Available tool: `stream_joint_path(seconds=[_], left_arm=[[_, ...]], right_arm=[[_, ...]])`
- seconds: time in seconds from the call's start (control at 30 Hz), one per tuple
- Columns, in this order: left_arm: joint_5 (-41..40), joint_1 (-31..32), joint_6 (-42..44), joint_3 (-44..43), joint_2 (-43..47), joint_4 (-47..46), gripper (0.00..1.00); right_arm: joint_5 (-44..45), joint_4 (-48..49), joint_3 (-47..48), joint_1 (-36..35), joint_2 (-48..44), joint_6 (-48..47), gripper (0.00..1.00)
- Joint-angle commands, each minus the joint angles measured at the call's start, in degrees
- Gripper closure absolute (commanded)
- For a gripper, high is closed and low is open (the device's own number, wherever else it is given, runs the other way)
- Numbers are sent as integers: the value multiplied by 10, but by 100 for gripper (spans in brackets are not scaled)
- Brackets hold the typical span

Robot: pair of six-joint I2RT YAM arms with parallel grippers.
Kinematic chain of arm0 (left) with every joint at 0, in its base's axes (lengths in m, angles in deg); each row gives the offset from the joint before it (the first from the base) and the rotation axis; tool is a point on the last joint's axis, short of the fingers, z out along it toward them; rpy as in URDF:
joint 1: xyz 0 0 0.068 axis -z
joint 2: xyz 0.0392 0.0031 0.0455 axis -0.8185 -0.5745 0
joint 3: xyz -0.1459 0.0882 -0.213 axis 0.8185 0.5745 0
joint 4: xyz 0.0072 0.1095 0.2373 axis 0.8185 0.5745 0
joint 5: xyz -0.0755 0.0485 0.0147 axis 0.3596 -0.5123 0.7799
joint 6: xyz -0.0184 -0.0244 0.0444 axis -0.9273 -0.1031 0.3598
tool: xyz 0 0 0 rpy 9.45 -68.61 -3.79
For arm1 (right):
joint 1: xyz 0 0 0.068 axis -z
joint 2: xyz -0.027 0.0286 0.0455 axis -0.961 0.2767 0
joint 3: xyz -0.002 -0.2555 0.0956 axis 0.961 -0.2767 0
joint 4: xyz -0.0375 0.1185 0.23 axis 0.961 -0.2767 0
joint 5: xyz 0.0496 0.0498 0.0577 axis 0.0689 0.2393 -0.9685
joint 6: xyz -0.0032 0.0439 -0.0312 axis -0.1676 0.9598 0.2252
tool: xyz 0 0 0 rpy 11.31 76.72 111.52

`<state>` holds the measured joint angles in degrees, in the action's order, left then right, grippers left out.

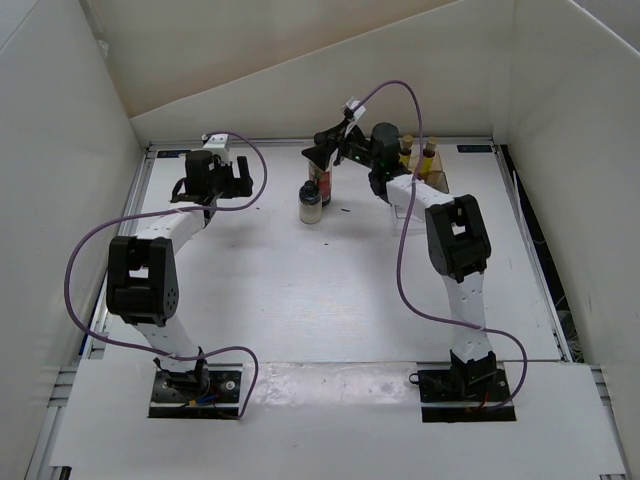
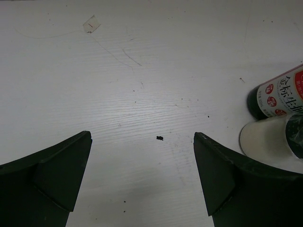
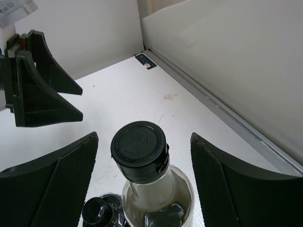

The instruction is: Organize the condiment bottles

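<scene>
A clear bottle with a black cap and pale body (image 1: 311, 203) stands at the back middle of the table, beside a dark bottle with a red and white label (image 1: 325, 184). My right gripper (image 1: 322, 158) is open above them. In the right wrist view (image 3: 142, 137) the dark bottle's cap (image 3: 139, 144) sits between the fingers without touching them, with the clear bottle's small cap (image 3: 97, 213) at lower left. Two yellow-amber bottles (image 1: 407, 150) (image 1: 428, 153) stand in the rack. My left gripper (image 1: 240, 180) is open and empty over bare table (image 2: 142, 137); both bottles show at its right (image 2: 279, 97) (image 2: 267, 137).
The clear rack with a brown base (image 1: 432, 182) stands at the back right, under the right arm. White walls enclose the table on three sides. The left gripper (image 3: 38, 80) shows at the left of the right wrist view. A bit of tape (image 2: 91, 23) lies on the table.
</scene>
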<state>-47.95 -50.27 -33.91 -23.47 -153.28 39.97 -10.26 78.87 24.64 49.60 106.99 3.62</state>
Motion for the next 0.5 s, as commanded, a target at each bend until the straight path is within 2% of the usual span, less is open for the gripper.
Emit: stream_joint_path(seconds=[0.0,0.2,0.27,0.47], left_arm=[[13,-6,-5,3,21,-12,0],[16,-11,-8,8,23,-15,0],[16,-11,-7,8,22,-14,0],[16,-11,-8,9,24,-16,0]], right_arm=[[-14,-23,39,-7,5,-22,21],[-17,-50,48,-12,8,-48,29],[-15,-63,57,-12,11,-58,41],[-17,-93,65,-15,14,-81,53]])
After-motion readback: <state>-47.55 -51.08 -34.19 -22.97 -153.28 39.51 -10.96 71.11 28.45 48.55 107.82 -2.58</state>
